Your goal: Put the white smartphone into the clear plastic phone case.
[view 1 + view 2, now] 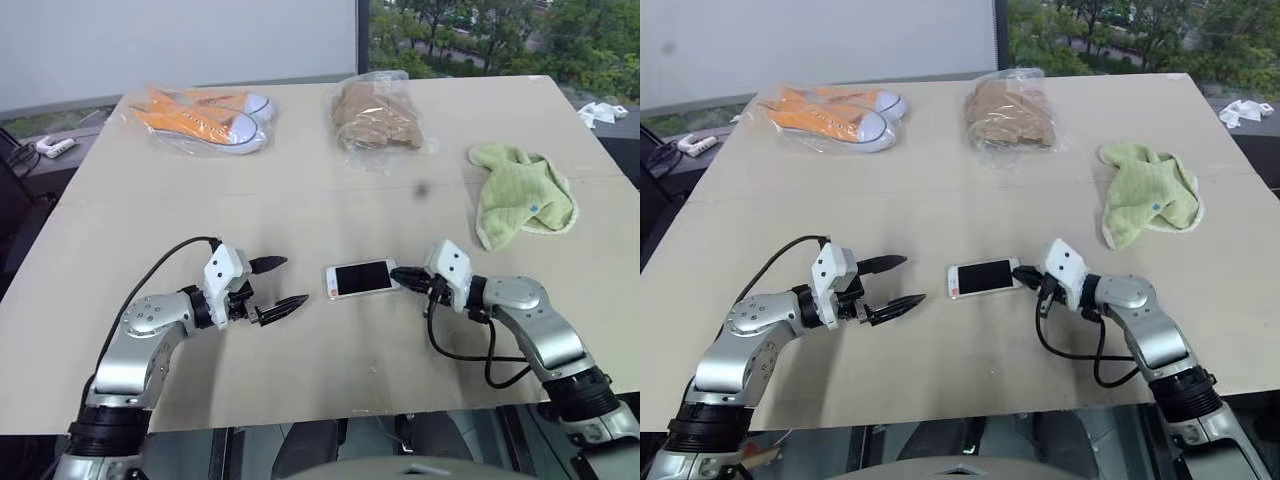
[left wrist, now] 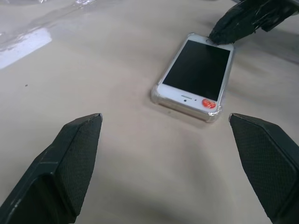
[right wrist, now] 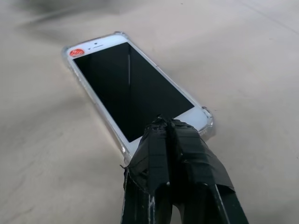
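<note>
Centrally, the white smartphone (image 1: pixel 361 278) sits inside the clear plastic phone case (image 2: pixel 159 97) on the beige tabletop (image 1: pixel 330 190); right tool (image 1: pixel 400 274), fingers together, touches its right end; left tool (image 1: pixel 277 288) gapes apart, empty.

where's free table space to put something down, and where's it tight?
Free: the broad strip of table between the bagged orange sneakers, bagged brown item and both claws; also the near edge below the white smartphone. Tight: mid-table, where the open left claw and shut right claw flank the phone in its clear plastic phone case. Green cloth takes the right side.
</note>
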You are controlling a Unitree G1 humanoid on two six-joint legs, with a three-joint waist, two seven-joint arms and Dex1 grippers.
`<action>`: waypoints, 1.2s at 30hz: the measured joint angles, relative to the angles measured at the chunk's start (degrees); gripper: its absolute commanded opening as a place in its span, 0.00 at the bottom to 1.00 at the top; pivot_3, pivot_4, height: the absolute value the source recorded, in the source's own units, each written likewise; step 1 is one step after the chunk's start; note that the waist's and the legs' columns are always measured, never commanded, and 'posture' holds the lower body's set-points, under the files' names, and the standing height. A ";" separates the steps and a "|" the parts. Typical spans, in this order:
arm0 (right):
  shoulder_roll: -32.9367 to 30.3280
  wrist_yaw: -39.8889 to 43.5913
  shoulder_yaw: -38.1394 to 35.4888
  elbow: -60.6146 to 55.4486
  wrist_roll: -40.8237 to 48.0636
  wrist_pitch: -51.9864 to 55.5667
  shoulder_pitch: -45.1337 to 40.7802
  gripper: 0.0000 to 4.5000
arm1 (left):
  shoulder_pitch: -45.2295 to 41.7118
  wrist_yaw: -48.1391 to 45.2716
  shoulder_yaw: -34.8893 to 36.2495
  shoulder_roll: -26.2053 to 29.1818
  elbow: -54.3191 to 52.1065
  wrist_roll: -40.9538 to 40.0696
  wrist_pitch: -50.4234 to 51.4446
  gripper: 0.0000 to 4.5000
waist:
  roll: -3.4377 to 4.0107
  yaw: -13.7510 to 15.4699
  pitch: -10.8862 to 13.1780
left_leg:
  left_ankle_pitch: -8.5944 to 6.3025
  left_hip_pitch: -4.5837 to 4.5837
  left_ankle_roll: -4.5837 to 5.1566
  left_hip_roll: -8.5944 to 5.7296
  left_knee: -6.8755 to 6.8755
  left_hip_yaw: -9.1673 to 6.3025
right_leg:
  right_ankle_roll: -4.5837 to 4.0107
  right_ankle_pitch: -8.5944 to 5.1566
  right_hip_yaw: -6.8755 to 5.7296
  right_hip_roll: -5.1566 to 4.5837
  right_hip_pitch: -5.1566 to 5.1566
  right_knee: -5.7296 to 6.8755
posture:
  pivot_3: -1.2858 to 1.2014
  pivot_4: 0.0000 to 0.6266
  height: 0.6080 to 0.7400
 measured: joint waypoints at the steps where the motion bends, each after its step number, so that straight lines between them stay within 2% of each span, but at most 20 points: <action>1: -0.54 0.33 0.43 -0.16 -0.47 -0.15 -0.27 0.01 | 0.05 -0.03 0.00 0.05 -0.31 -0.07 0.06 1.00 | -0.01 0.00 -0.01 | 0.00 0.01 0.00 0.00 0.00 0.00 | 0.00 0.00 0.00 0.00 0.01 0.00 | 0.52 0.24 1.00; 7: -3.98 1.60 3.97 -1.96 -4.53 0.94 -2.99 0.01 | 0.84 -0.14 -0.02 0.43 -0.64 -0.02 0.07 1.00 | -0.08 0.05 -0.07 | 0.00 0.06 0.00 0.00 0.04 0.02 | 0.00 0.00 0.01 0.01 0.02 0.06 | 0.52 0.24 1.00; 16: -6.95 3.74 9.71 -6.66 -9.91 8.95 -6.71 0.01 | 1.09 -0.06 -0.05 0.47 -1.72 -0.02 0.06 1.00 | -0.39 0.15 -0.38 | 0.00 0.16 0.00 0.00 0.06 0.01 | 0.00 0.00 0.01 0.00 0.09 0.06 | 0.52 0.24 1.00; 22: -6.49 3.80 11.69 -8.13 -12.90 13.30 -8.03 0.01 | 1.28 -0.05 -0.07 0.48 -1.75 0.01 0.04 1.00 | -0.58 0.16 -0.90 | -0.01 0.45 0.00 0.01 0.06 0.00 | -0.01 0.00 0.00 0.00 0.42 0.06 | 0.52 0.24 1.00; 31: -4.32 4.16 7.27 -9.96 -7.26 23.75 -9.11 0.01 | 0.75 -0.03 -0.80 0.30 -1.73 0.08 -0.15 1.00 | -0.43 0.05 -0.80 | 0.00 0.20 0.00 0.01 0.06 0.00 | -0.03 0.01 0.02 0.01 0.18 0.10 | 0.52 0.24 1.00; 36: -3.74 3.55 7.23 -9.50 -5.97 25.33 -10.06 0.01 | 0.28 -0.04 -1.21 0.02 -1.72 0.06 -0.17 1.00 | -0.34 0.01 -0.73 | 0.00 0.09 0.00 0.01 0.06 0.01 | -0.03 0.01 0.02 0.01 0.05 0.10 | 0.52 0.24 1.00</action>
